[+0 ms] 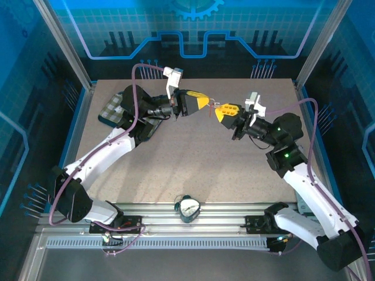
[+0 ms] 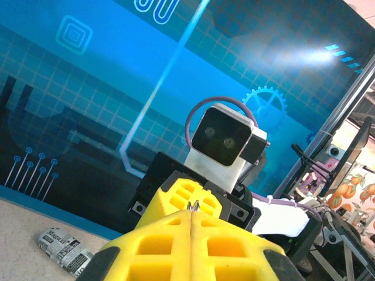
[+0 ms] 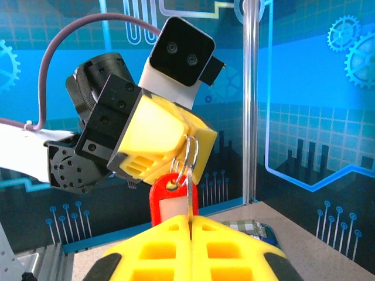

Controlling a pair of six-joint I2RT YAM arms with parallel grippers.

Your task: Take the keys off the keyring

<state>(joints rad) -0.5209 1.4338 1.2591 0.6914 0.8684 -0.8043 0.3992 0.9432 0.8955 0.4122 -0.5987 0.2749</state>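
Observation:
Both grippers meet in mid-air above the middle of the table. My left gripper (image 1: 204,104) is shut on the thin metal ring (image 3: 188,153) of the keyring, and the ring's edge pokes out between its yellow fingertips (image 2: 195,206). The keyring's red tag (image 3: 169,198) hangs from the ring, just above my right gripper (image 3: 190,218). That gripper (image 1: 218,111) is shut on the key (image 3: 190,202), which I see edge-on as a thin metal strip running from the ring down into the jaws. The key's far end is hidden between the fingers.
A round clock-like dial (image 1: 188,206) lies at the table's near edge between the arm bases. A dark tray with a checked cloth (image 1: 116,109) sits at the back left under the left arm. A rolled newspaper (image 2: 64,250) lies on the table.

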